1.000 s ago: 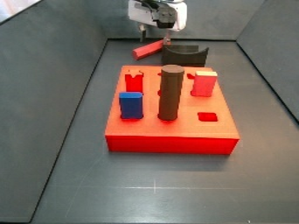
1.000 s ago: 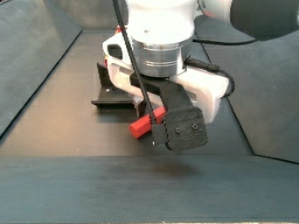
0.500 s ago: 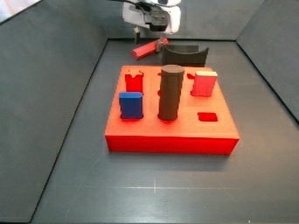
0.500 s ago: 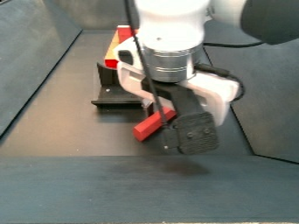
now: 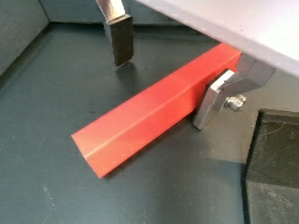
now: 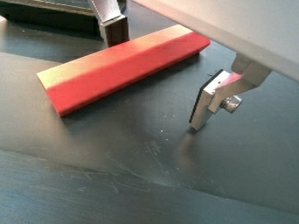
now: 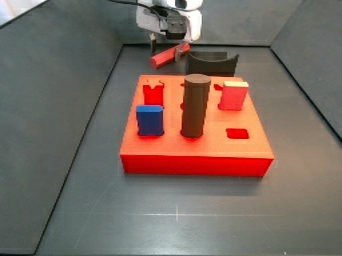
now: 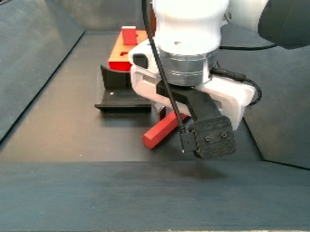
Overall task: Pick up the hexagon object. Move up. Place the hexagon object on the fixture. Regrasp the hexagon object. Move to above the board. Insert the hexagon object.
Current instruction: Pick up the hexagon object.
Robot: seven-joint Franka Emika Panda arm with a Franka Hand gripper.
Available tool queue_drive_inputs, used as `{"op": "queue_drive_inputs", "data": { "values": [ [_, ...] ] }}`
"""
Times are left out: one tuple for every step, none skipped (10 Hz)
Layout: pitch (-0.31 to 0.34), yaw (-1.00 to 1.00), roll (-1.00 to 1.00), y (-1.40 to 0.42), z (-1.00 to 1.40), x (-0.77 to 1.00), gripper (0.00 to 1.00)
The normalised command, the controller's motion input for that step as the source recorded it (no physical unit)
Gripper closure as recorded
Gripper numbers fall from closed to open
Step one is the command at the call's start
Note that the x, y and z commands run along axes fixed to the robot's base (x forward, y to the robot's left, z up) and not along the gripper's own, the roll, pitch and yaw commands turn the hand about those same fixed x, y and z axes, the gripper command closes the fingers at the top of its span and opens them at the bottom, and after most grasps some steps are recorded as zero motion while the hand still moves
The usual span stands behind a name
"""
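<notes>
In both wrist views the gripper has its flat silver fingers spread on either side of the hexagon object, a long red faceted bar that passes between them. In a wrist view one finger stands visibly apart from the bar, with dark floor showing in the gap, while the opposite finger sits just beside the bar's far face. The pads do not press on the bar, and in both side views the bar lies under the gripper, on the floor.

In a side view the gripper hangs below the arm's white wrist, and the hexagon object lies on the floor between its fingers, one end toward the camera. Behind the gripper lies the fixture, a dark bracket on the floor, and beyond that a corner of the board shows.

In a side view from the opposite end, the board is nearest, a bright red square slab carrying a blue peg, a short red notched peg, a tall dark cylinder and a pale red block, with a small recessed hole. Past its far edge stands the fixture, and the gripper is low just beside it, open around the red bar on the floor.
</notes>
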Motion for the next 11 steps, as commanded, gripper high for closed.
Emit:
{"op": "queue_drive_inputs", "data": {
  "values": [
    [-0.077, 0.00, -0.01, 0.00, -0.01, -0.01, 0.00],
    [0.000, 0.00, 0.00, 0.00, 0.00, 0.00, 0.00],
    [0.000, 0.00, 0.00, 0.00, 0.00, 0.00, 1.00],
    [0.000, 0.00, 0.00, 0.00, 0.00, 0.00, 1.00],
    [0.000, 0.00, 0.00, 0.00, 0.00, 0.00, 1.00],
    [0.000, 0.00, 0.00, 0.00, 0.00, 0.00, 1.00],
    [0.000, 0.00, 0.00, 0.00, 0.00, 0.00, 1.00],
    [0.000, 0.00, 0.00, 0.00, 0.00, 0.00, 1.00],
    [0.000, 0.00, 0.00, 0.00, 0.00, 0.00, 1.00],
    [0.000, 0.00, 0.00, 0.00, 0.00, 0.00, 1.00],
    [0.000, 0.00, 0.00, 0.00, 0.00, 0.00, 1.00]
  ]
}}
